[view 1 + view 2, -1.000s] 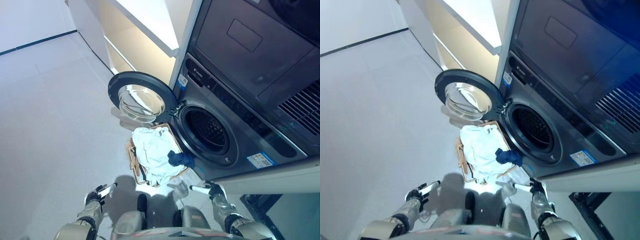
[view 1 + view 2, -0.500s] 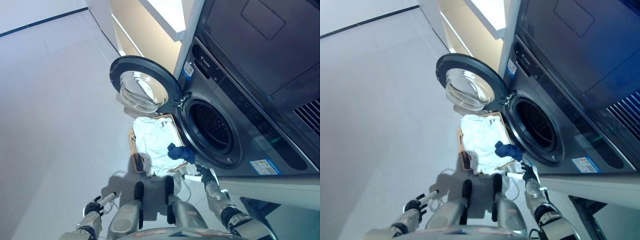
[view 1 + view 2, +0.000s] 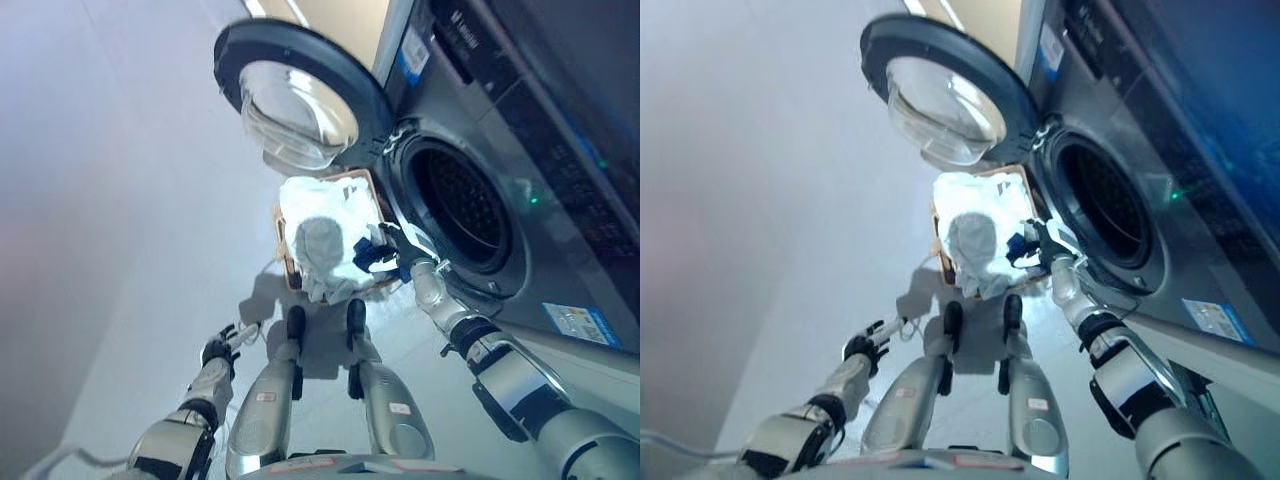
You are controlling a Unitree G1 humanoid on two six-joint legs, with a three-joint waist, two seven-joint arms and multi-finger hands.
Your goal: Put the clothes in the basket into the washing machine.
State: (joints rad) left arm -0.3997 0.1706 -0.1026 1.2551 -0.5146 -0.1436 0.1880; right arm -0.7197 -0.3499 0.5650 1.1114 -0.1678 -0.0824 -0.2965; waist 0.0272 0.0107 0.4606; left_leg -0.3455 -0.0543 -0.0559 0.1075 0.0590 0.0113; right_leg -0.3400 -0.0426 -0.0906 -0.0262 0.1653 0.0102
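Reaching from the left side first, my left hand [image 3: 222, 347] hangs low above the floor [image 3: 120, 230], well apart from the work, with its fingers loosely spread and nothing in them. To the right of it stands the basket [image 3: 288, 262] on the floor, just below the open round door [image 3: 300, 100] of the washing machine [image 3: 520, 170], and it is heaped with white clothes [image 3: 325, 235]. On the right edge of this heap lies a dark blue garment [image 3: 368, 252], and my right hand [image 3: 395, 245] is at this garment, between the basket and the drum opening [image 3: 462, 205]. I judge that the step now is to take the blue garment, so I should close the fingers on a thick fold of it, lift it clear of the basket rim, and carry it to the right into the drum without letting a loose end catch on the door seal. I cannot tell whether my right fingers already pinch the cloth or only touch it, because they are small and dark against the blue. How many pieces lie under the white heap is hidden, and the inside of the drum is too dark to see.
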